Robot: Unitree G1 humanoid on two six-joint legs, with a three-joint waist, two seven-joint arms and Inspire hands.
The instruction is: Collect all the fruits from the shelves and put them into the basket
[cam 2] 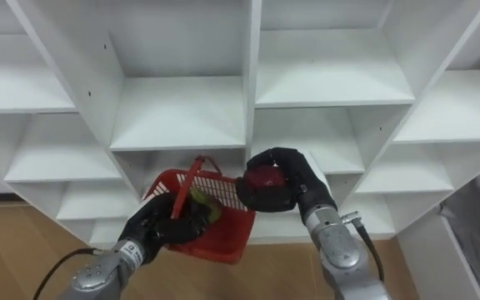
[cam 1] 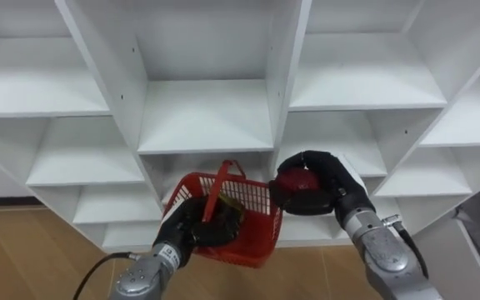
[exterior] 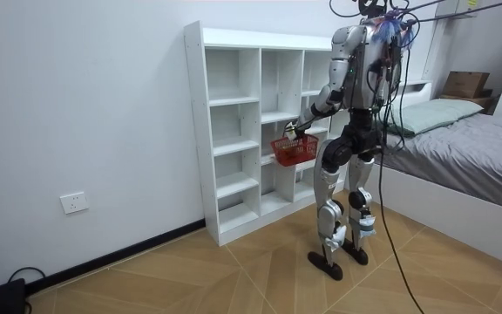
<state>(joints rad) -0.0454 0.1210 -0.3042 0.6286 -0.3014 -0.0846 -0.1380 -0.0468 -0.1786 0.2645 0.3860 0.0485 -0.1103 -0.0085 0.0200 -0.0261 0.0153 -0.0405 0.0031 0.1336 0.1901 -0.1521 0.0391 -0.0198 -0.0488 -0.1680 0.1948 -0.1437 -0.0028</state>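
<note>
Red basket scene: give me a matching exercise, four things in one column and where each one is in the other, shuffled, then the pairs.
1 red basket
2 red fruit
3 bed
4 wall socket

A on the wall at the room view's left
B gripped in the right hand
C at the room view's right
D held by the left hand

Pairs: 1-D, 2-B, 3-C, 4-A
</note>
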